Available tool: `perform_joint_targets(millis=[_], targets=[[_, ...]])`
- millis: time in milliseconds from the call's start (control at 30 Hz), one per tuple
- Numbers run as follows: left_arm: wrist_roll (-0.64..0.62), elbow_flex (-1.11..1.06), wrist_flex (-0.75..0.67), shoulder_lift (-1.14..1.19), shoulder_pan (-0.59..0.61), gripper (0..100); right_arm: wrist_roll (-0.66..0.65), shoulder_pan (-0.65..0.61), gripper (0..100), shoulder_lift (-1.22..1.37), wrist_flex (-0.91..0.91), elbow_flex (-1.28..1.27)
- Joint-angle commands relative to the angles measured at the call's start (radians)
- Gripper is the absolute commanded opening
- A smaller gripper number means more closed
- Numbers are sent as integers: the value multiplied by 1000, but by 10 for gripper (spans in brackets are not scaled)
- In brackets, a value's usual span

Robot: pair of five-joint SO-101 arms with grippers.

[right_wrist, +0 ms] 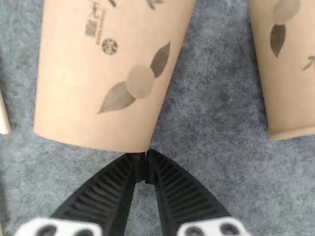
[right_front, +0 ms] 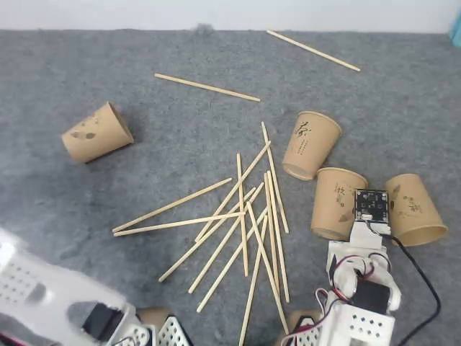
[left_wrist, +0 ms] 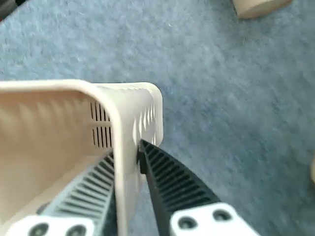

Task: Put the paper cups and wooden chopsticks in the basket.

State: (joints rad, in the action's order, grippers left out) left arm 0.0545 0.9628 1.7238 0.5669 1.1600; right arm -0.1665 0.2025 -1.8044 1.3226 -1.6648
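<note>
Paper cups (right_front: 311, 144): matt brown paper. Chopsticks (right_front: 242, 213): pale, unfinished wood. Basket (left_wrist: 129, 105): smooth cream plastic. Table cover (right_front: 180, 137): coarse grey felt-like cloth. Right gripper (right_wrist: 146, 167): ribbed black plastic.

Bright, even diffuse light, faint soft shadows under paper cups (right_front: 311, 144), darker shade beside basket (right_front: 36, 288)

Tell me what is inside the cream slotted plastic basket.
Inside the cream slotted plastic basket, one grey finger of the left tool lies against the bare wall it clamps. The visible part holds nothing else; that finger covers some floor.
</note>
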Motion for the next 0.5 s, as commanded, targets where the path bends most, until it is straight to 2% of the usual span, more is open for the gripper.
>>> perform_joint_targets(millis=[0,267,467], targets=[[-11,-306,35,-359,-94,12,-12,10,8,-13,-13,-18],[23,-743,32,-715,-261,12,-12,10,8,-13,-13,-18],[54,-831,29,-810,-338,30,-12,10,8,-13,-13,-18]])
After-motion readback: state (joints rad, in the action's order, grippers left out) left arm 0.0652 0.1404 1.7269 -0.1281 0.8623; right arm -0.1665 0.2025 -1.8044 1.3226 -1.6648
